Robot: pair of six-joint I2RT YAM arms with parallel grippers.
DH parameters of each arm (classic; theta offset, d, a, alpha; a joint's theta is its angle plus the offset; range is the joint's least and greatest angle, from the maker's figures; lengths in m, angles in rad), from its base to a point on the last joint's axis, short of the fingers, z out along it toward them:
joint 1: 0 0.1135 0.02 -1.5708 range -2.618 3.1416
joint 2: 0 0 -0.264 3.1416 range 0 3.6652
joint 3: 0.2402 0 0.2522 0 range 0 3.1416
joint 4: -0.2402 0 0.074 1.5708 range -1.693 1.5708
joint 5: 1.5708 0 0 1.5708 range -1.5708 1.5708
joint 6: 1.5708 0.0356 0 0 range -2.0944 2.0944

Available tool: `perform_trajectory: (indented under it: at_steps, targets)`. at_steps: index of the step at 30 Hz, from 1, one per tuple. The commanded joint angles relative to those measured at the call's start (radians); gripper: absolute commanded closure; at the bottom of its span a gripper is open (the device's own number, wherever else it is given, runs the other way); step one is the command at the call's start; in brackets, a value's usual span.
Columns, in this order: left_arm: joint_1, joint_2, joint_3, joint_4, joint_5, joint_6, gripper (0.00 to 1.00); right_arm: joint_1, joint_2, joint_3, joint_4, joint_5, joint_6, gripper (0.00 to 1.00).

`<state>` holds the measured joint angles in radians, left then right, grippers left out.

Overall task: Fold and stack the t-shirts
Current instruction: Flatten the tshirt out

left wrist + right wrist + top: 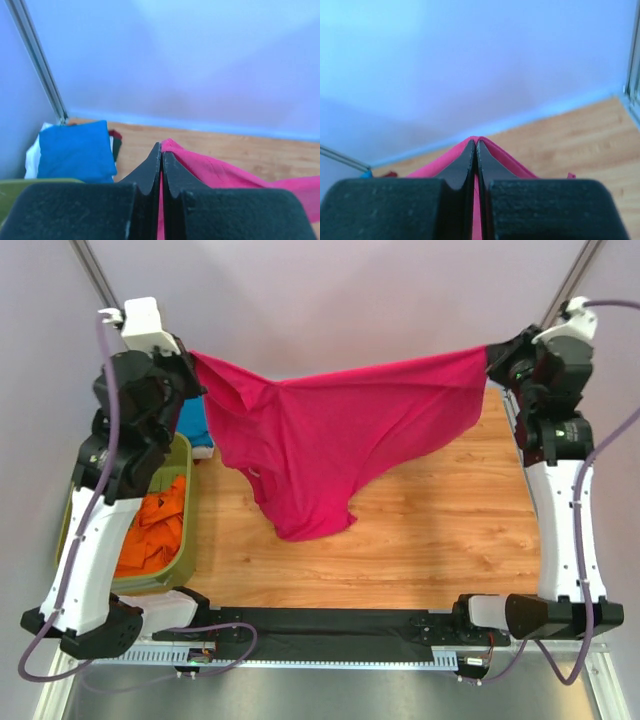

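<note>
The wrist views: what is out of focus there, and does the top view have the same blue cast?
Left wrist: left gripper and pink t-shirt look soft, wall bluish. Right wrist: right gripper equally soft, same blue cast. Top external: sharp, even light, table in natural wood colour.

Walls: plain pale lilac-grey panels (350,290) close in the far side and both flanks
Corner posts: two slim metal posts, one at the far left (92,275) and one at the far right (572,275), each slanting outward toward the top of the overhead view
Table: light wood-grain top (430,540), warm honey colour, grain running left to right, reaching back to the far wall
Wall foot: in both wrist views the wall meets the wood in a straight pale bluish line
Near edge: a strip of dull grey metal surface (320,695) along the bottom
Light: soft and even, with faint blurred shadows on the walls
</note>
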<state>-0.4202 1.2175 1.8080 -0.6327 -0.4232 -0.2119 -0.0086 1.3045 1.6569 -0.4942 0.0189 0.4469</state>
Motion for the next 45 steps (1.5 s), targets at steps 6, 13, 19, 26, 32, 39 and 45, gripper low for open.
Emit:
perform_trajectory:
  at_steps: [6,13,19,26,32,39,45]
  targets:
    - [0.000,0.004,0.229,0.044,-0.048,0.124,1.00,-0.001,-0.008,0.320,-0.067,0.058,-0.065,1.00]
    - [0.000,-0.013,0.274,0.005,0.004,0.147,1.00,-0.001,-0.053,0.281,-0.199,0.066,-0.065,1.00]
    - [0.000,-0.071,0.052,-0.122,0.080,0.060,1.00,-0.001,-0.126,-0.079,-0.320,0.076,0.024,1.00]
    - [0.000,-0.245,-0.552,-0.082,0.061,-0.155,1.00,-0.004,-0.125,-0.613,-0.204,0.050,0.076,1.00]
    - [0.001,-0.144,-0.685,-0.035,0.012,-0.242,1.00,-0.021,0.135,-0.659,-0.011,-0.097,0.046,1.00]
    - [0.001,0.060,-0.671,0.091,-0.084,-0.230,1.00,-0.024,0.479,-0.404,-0.029,-0.134,0.036,0.98]
    - [0.000,0.143,-0.661,0.111,-0.051,-0.225,1.00,-0.022,0.460,-0.402,-0.050,-0.148,0.015,0.56]
